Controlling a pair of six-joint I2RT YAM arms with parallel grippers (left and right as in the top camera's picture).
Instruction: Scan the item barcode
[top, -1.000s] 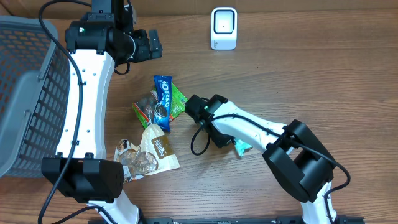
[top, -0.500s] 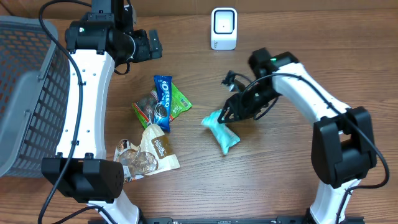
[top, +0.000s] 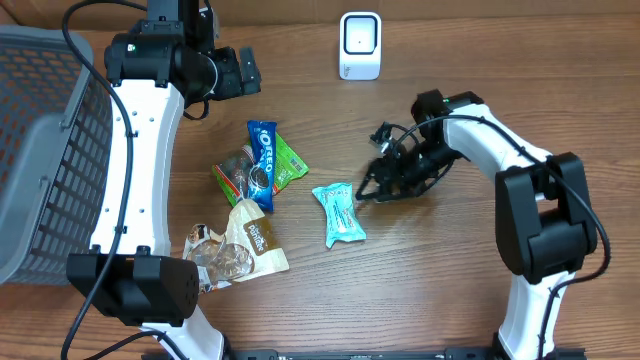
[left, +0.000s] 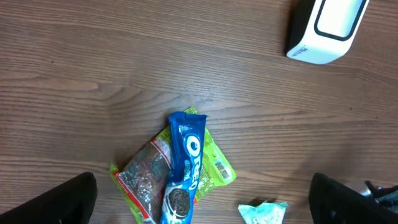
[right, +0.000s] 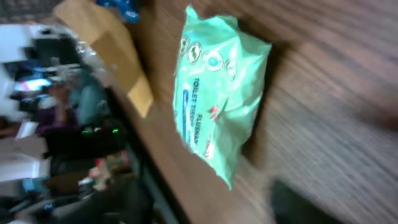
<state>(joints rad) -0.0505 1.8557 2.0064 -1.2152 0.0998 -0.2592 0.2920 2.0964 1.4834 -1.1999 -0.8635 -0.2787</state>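
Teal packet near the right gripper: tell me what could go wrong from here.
1. The teal packet lies flat on the table, apart from the right gripper; a regrasp may slip off the soft wrapper.
2. It sits well away from the scanner, so no barcode would likely read there.

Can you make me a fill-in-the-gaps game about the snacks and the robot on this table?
1. The scanner at the back of the table is coloured ____.
2. The blue pack has the word ____ printed on it.
3. The hand closest to the mint-green packet is the robot's ____ one.
Missing words: white; Oreo; right.
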